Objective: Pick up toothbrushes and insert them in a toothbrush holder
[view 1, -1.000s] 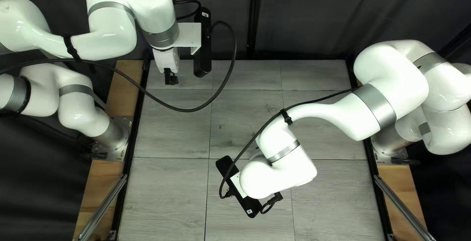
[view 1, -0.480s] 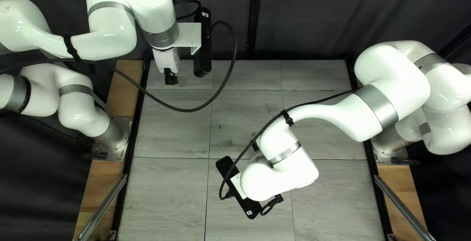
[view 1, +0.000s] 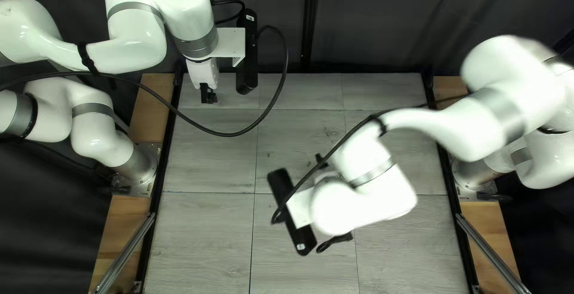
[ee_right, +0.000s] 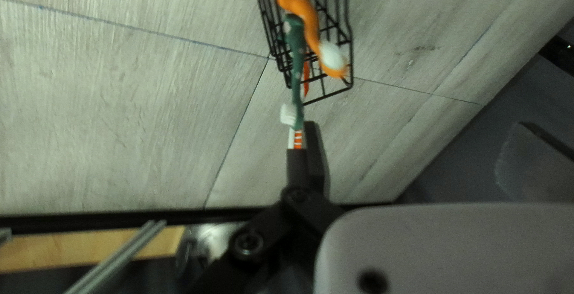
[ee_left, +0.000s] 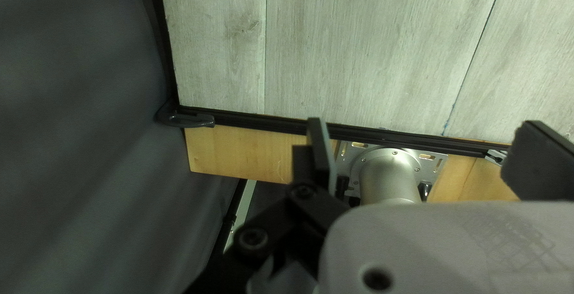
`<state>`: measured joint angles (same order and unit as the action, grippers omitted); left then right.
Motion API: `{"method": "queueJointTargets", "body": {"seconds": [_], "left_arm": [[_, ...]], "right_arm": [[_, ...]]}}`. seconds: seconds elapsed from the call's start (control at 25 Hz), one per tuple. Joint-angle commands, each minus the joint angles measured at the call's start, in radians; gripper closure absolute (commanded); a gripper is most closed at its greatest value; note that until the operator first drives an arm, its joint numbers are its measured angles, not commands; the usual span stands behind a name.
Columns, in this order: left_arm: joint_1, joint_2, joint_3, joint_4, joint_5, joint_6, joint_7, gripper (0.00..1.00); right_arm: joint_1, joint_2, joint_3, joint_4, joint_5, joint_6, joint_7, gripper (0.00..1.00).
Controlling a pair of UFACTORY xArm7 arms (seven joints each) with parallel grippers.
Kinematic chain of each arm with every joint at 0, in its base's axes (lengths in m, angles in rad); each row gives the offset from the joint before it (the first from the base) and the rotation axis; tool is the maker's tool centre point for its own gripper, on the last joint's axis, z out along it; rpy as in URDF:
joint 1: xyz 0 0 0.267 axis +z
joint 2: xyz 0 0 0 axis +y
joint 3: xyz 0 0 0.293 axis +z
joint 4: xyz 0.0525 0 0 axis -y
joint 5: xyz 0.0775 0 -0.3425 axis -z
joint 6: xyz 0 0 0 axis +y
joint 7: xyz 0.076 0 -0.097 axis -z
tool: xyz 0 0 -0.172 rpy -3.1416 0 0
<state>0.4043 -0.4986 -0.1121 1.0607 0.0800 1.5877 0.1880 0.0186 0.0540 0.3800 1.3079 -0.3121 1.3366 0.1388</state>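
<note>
my right jaws [view 1: 321, 161] hang parted near a black wire basket [ee_right: 327, 95], a green toothbrush [ee_right: 297, 61] and an orange toothbrush [ee_right: 308, 19] jutting past its rim. my left jaws [view 1: 208, 93] stand spread. a label [view 1: 301, 247] on my right arm's black camera [view 1: 280, 185] is too small to read.

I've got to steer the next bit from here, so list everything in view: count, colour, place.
Wire basket: 1, black, on the table
Green toothbrush: 1, dark green, white bristles, across the basket's rim
Orange toothbrush: at least 1, pale bristles, at the basket
Striped handle: 1, white and orange, at one right finger's tip, partly hidden
Table: 1, grey, between arms
Curtain: dark, behind table
Metal rails: 2, silver, near the table's sides
Camera bars: 2, black, one per arm
Left gripper, right gripper: 2, black, both open
Arms: 2, white
</note>
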Motion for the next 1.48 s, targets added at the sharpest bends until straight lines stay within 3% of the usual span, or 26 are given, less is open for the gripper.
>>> {"method": "queueJointTargets", "body": {"seconds": [0.04,0.32,0.44,0.56,0.68,0.8,1.48], "left_arm": [[0.0,0.0,0.0,0.0,0.0,0.0,0.0,0.0],[0.0,0.0,0.0,0.0,0.0,0.0,0.0,0.0],[0.0,0.0,0.0,0.0,0.0,0.0,0.0,0.0],[0.0,0.0,0.0,0.0,0.0,0.0,0.0,0.0],[0.0,0.0,0.0,0.0,0.0,0.0,0.0,0.0],[0.0,0.0,0.0,0.0,0.0,0.0,0.0,0.0],[0.0,0.0,0.0,0.0,0.0,0.0,0.0,0.0]], "right_arm": [[-0.018,-0.147,-0.023,-0.147,0.051,-0.135,-0.019,0.0],[-0.086,-0.368,-0.083,-0.287,0.041,-0.213,0.16,0.0],[-0.132,-0.36,-0.103,-0.28,0.019,-0.212,0.243,0.0],[-0.175,-0.31,-0.128,-0.215,0.01,-0.142,0.286,0.0],[-0.232,-0.285,-0.2,-0.162,0.013,-0.094,0.241,0.0],[-0.266,-0.307,-0.276,-0.172,0.044,-0.12,0.147,0.0],[-0.266,-0.313,-0.287,-0.176,0.056,-0.129,0.125,0.0]]}}
